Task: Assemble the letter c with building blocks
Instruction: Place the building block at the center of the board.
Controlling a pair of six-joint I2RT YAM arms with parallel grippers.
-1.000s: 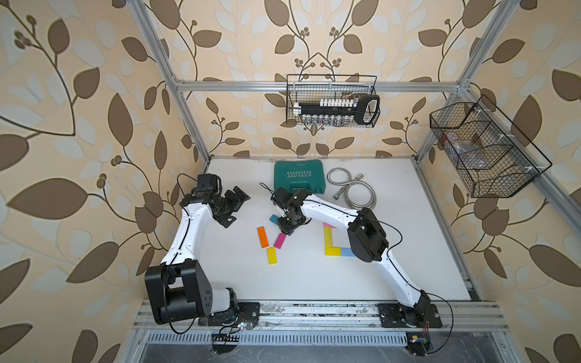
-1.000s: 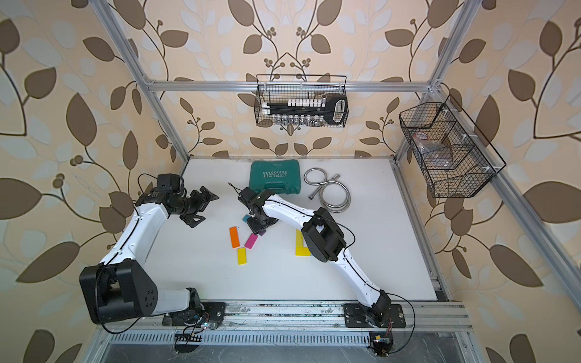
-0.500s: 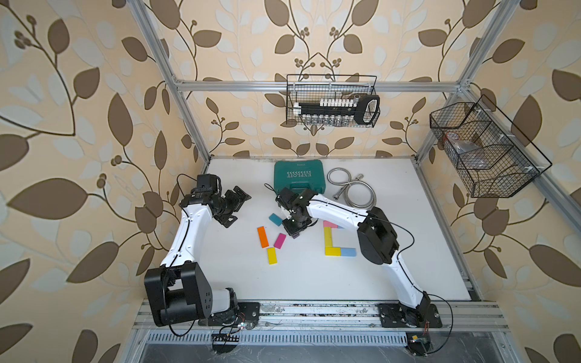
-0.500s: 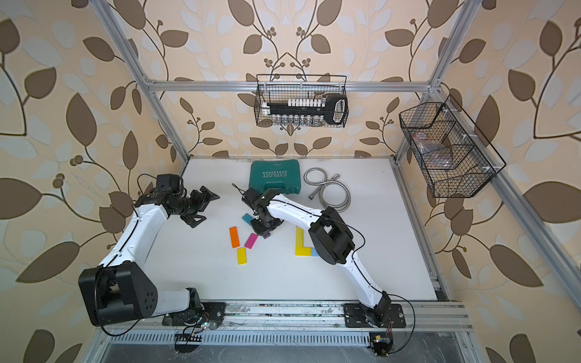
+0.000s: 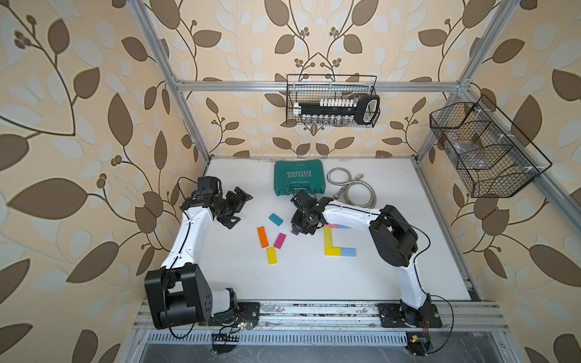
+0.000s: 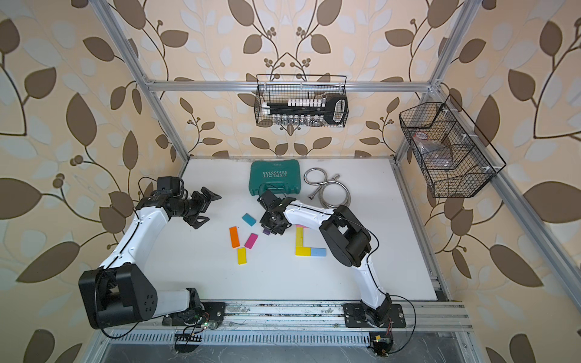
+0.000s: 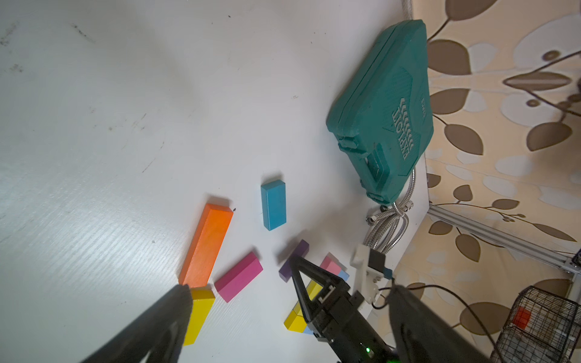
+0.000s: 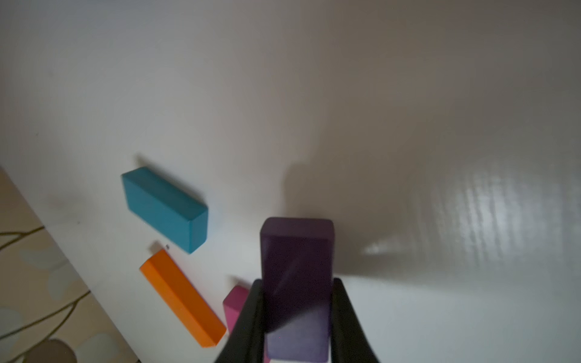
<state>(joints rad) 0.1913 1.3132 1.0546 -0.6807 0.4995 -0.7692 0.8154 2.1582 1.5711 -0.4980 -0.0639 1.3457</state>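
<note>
Top view, right arm (image 5: 349, 213) bent, clamping purple block (image 5: 295, 231).

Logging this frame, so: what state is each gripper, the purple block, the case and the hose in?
Right gripper: shut on purple block.
Purple block: held by right gripper.
Left gripper: open, empty.
Case: closed, lying flat.
Hose: loosely coiled.

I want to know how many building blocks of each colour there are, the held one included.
yellow blocks: 3
light blue blocks: 2
teal block: 1
orange block: 1
magenta block: 1
pink block: 1
purple block: 1
Total: 10
</note>
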